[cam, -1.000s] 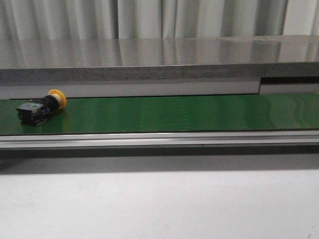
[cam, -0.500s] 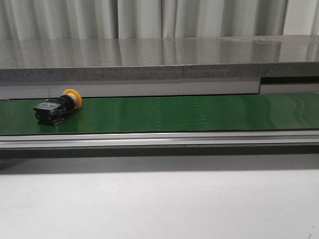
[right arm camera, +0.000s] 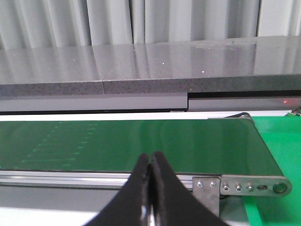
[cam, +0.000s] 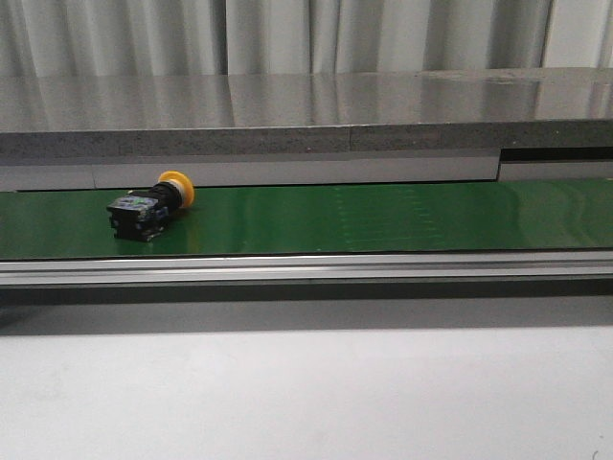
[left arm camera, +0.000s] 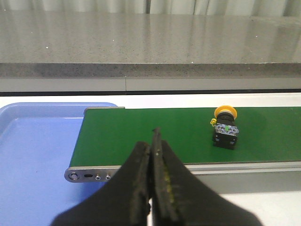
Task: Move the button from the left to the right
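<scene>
One button point(left arm camera: 225, 127) lies tipped on the green belt point(left arm camera: 155, 134), ahead of my pressed-closed left claw point(left arm camera: 153, 147) and unseen from my likewise closed right claw point(right arm camera: 150, 165); rigid, light, I judge, best pinched across its boxy black body.

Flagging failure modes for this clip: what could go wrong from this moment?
The button lies on its side on the green belt with its round cap toward the back, so it may roll or slip when pinched. Both the left gripper and the right gripper are shut and apart from it, so a late opening could knock it.
</scene>
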